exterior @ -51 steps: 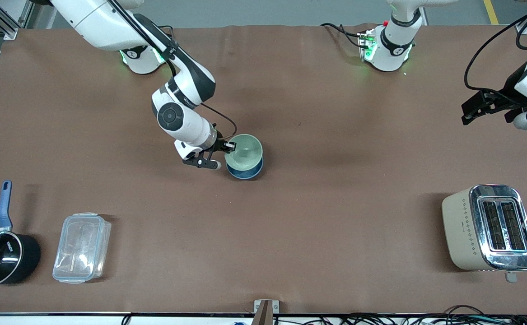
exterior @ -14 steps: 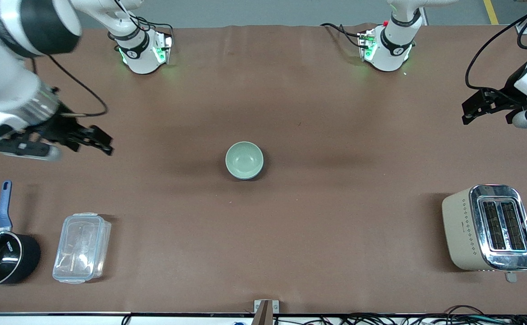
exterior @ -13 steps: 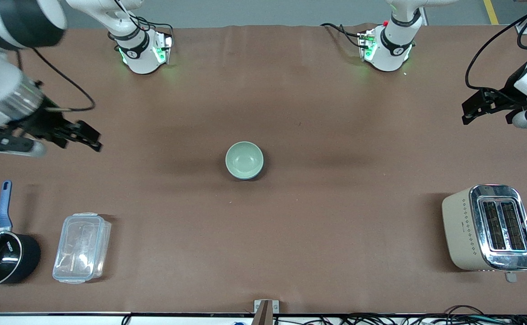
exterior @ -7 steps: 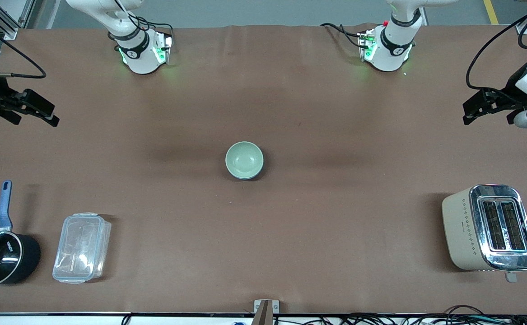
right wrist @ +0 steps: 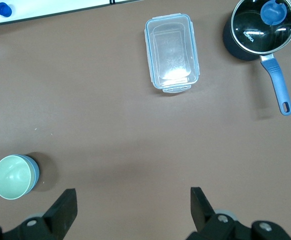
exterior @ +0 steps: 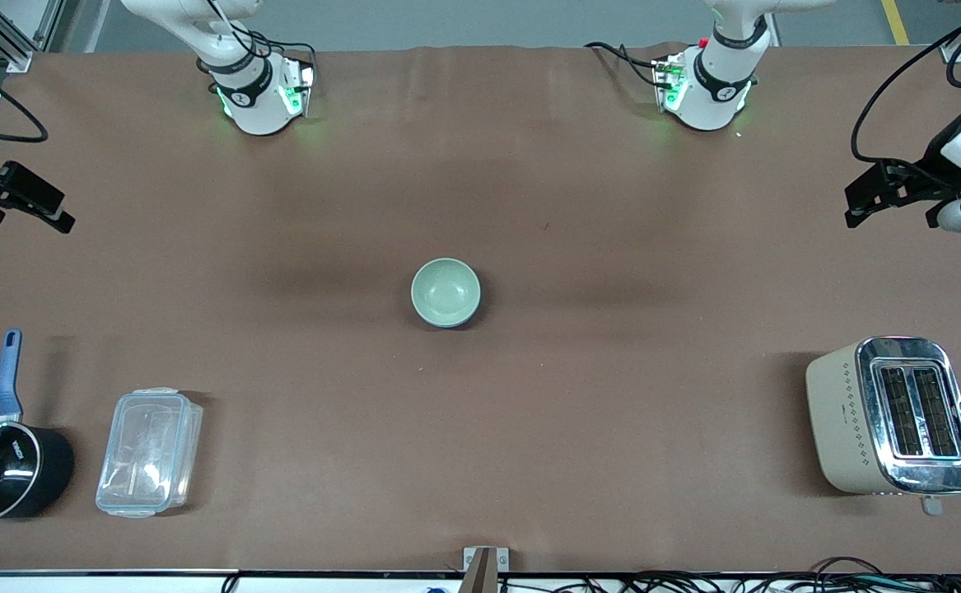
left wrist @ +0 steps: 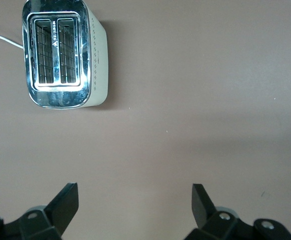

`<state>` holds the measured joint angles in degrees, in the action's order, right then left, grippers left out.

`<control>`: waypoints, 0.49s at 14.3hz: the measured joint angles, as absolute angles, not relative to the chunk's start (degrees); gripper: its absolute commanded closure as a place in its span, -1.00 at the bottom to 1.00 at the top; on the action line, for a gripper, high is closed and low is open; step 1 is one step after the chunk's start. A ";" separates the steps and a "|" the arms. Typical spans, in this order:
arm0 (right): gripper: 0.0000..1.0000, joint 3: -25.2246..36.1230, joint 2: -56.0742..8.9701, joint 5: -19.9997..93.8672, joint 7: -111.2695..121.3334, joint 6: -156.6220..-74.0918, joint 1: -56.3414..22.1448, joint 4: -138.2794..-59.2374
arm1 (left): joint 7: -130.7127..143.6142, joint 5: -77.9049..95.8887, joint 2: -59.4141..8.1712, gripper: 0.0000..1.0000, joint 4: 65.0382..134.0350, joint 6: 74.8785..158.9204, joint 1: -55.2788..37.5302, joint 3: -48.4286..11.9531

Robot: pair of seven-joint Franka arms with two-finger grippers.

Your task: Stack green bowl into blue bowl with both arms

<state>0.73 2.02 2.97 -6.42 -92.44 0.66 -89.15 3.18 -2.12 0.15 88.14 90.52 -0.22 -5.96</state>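
Observation:
The green bowl (exterior: 445,291) sits nested in the blue bowl (exterior: 450,324) at the middle of the table; only a thin blue edge shows under it. In the right wrist view the green bowl (right wrist: 10,176) shows with the blue bowl's side (right wrist: 34,174) around it. My right gripper (exterior: 64,212) is open and empty, up over the table at the right arm's end, and its spread shows in the right wrist view (right wrist: 133,197). My left gripper (exterior: 849,208) is open and empty over the left arm's end, and it also shows in the left wrist view (left wrist: 134,195).
A cream and chrome toaster (exterior: 892,416) stands near the front edge at the left arm's end, also in the left wrist view (left wrist: 63,55). A black saucepan with a blue handle (exterior: 2,469) and a clear lidded box (exterior: 149,451) lie at the right arm's end.
My right gripper let go of the green bowl, leaving it in the blue bowl, and pulled away to the right arm's end of the table. The left arm has barely moved.

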 measured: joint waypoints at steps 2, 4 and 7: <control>-1.00 0.74 1.35 2.94 -6.42 -92.35 0.80 -89.16 | 1.99 -0.49 0.11 -1.00 88.14 90.51 -0.21 -5.95; -1.00 0.77 0.73 2.90 -6.42 -92.25 1.13 -89.16 | 1.59 -0.22 0.09 -1.00 88.14 90.30 -0.20 -5.95; -1.00 0.75 -0.23 -0.18 -6.36 -91.16 1.22 -89.17 | 1.50 -0.21 0.09 -1.00 88.14 90.01 -0.19 -5.95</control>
